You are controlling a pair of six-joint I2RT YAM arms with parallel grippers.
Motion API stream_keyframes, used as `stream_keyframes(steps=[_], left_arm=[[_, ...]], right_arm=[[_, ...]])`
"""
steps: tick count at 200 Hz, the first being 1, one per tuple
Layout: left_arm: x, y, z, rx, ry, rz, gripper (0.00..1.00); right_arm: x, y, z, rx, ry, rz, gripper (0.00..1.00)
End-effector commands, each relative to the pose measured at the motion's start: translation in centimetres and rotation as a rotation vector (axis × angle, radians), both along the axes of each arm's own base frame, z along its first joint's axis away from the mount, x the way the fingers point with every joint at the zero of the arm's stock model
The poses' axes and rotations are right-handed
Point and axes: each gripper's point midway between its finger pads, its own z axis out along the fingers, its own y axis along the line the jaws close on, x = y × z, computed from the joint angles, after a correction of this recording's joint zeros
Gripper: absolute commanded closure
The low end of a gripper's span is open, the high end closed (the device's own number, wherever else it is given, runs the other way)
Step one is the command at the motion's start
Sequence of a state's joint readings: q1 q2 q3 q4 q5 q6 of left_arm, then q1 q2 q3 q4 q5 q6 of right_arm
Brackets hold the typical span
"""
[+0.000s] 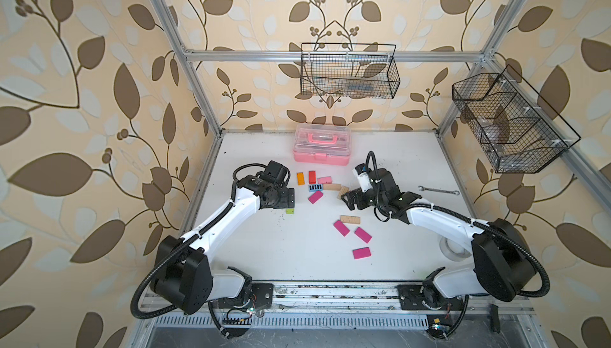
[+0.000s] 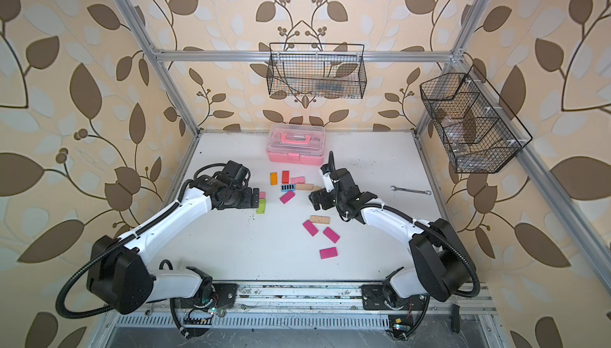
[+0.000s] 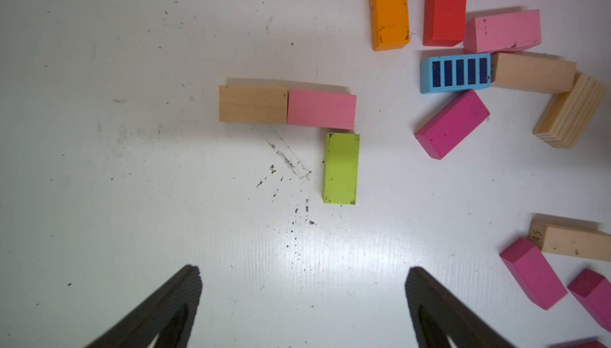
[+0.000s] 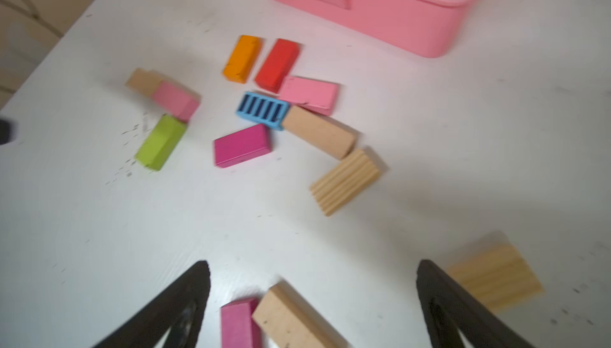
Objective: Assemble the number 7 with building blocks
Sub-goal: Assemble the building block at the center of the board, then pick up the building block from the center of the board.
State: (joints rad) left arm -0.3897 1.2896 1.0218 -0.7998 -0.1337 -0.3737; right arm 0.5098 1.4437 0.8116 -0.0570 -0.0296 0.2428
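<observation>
In the left wrist view a plain wood block (image 3: pixel 253 104) and a light pink block (image 3: pixel 321 109) lie end to end. A lime green block (image 3: pixel 341 168) runs down from the pink one's end, so the three form a partial number 7. My left gripper (image 3: pixel 304 275) hovers open over bare table beside them, holding nothing. Loose building blocks lie nearby: orange (image 3: pixel 390 9), red (image 3: pixel 444 5), blue-striped (image 3: pixel 455 72) and magenta (image 3: pixel 451 124). My right gripper (image 4: pixel 313 267) is open above a wood block (image 4: pixel 291 320) and a magenta block (image 4: pixel 238 325).
A pink plastic case (image 1: pixel 320 149) stands at the back of the white table (image 1: pixel 264 253). A wrench (image 1: pixel 438 191) lies at the right. Three magenta blocks, among them one (image 1: pixel 362 253) nearest the front, and a wood block (image 1: pixel 350 219) lie mid-table. Wire baskets (image 1: pixel 348 71) hang on the walls.
</observation>
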Motion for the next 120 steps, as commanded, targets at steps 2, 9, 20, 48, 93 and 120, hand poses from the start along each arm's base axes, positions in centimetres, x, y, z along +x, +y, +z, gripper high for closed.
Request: stream_keyframes(steps=[2,9,20,48,93,120], left_arm=[[-1.0,1.4,2.6,0.024,-0.038,0.011,0.01],[-1.2,1.2,3.0,0.008,-0.050,-0.007,0.01],[-1.5,0.7,3.6,-0.021,-0.075,-0.039,0.01],[-2.1,0.4,5.2,-0.067,-0.156,-0.076,0.01],[-2.5,0.1,5.9,-0.087,-0.184,-0.109,0.01],[-2.7,0.0,6.0,-0.097,-0.186,-0.116,0.01]], right_arm=[[1.7,-5.1,-1.4,-0.068,0.025,-0.273,0.02],[2.0,-6.5,-1.9,-0.091,0.034,-0.327,0.02],[2.4,-8.4,-2.6,-0.122,0.044,-0.393,0.03],[3.2,-10.7,-4.8,-0.147,0.095,-0.471,0.11],[4.8,-9.7,-7.5,-0.160,0.135,-0.483,0.25],[5.3,-9.0,-8.4,-0.191,0.135,-0.495,0.34]])
